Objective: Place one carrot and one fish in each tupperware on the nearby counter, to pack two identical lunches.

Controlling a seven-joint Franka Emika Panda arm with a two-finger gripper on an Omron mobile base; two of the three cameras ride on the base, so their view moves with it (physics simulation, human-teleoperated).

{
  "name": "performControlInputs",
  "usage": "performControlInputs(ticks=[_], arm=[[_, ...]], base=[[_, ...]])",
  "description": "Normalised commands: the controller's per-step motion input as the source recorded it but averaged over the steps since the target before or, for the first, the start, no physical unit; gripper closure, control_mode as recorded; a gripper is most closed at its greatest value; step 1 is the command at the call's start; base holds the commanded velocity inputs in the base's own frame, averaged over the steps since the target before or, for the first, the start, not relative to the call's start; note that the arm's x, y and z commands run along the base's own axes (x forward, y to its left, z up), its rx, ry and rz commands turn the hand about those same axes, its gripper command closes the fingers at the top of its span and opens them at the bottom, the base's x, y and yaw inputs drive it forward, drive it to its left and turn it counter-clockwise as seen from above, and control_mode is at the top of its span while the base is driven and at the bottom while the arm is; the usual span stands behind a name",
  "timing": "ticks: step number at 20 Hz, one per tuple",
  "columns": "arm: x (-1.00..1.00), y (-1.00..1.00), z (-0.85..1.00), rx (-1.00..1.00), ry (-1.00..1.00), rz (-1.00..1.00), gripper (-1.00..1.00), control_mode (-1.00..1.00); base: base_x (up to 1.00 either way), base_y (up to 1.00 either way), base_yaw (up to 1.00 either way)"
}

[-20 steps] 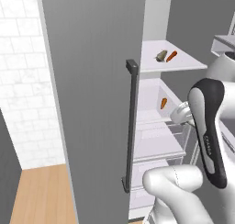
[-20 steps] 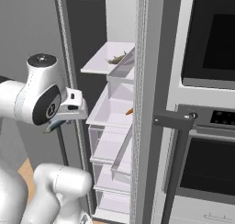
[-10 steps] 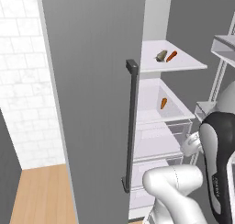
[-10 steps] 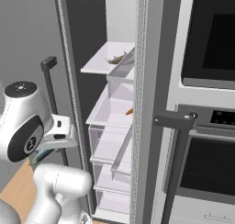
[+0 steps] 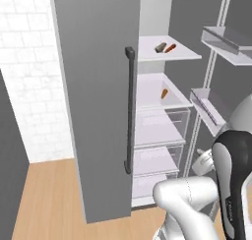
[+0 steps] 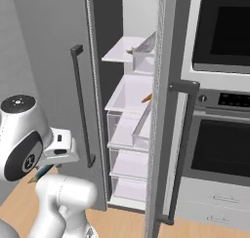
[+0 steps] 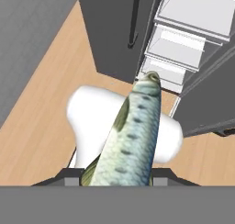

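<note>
Fish (image 7: 133, 136) lies lengthwise along the gripper (image 7: 117, 175) axis, far end pointing toward the open fridge (image 7: 183, 30) and floor (image 7: 36, 113) below. Jaws partly closed, clamped on the fish's near end. On the fridge shelves: second fish (image 5: 160, 47) beside a carrot (image 5: 170, 48); another carrot (image 5: 164, 93) lower.

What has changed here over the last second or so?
The arm has swung down and back from the fridge, and the end effector now hangs low over the floor, gripping a fish as before. On the fridge shelves, a carrot, another carrot and a second fish stayed put.
</note>
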Motion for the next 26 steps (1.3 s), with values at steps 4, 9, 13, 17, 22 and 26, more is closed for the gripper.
performControlInputs(ticks=[4, 9, 13, 17, 22, 26], arm=[[0.00, 0.00, 0.00, 0.00, 0.00, 0.00, 1.00, 1.00], [0.00, 0.00, 0.00, 0.00, 0.00, 0.00, 1.00, 1.00], [0.00, 0.00, 0.00, 0.00, 0.00, 0.00, 1.00, 1.00], [0.00, 0.00, 0.00, 0.00, 0.00, 0.00, 1.00, 1.00], [0.00, 0.00, 0.00, 0.00, 0.00, 0.00, 1.00, 1.00], [0.00, 0.00, 0.00, 0.00, 0.00, 0.00, 1.00, 1.00]], base=[[-0.96, -0.78, -0.07], [-0.28, -1.00, -0.28], [0.03, -1.00, -0.43], [0.35, -1.00, -0.47], [0.78, -1.00, -0.48], [1.00, -1.00, -0.35]])
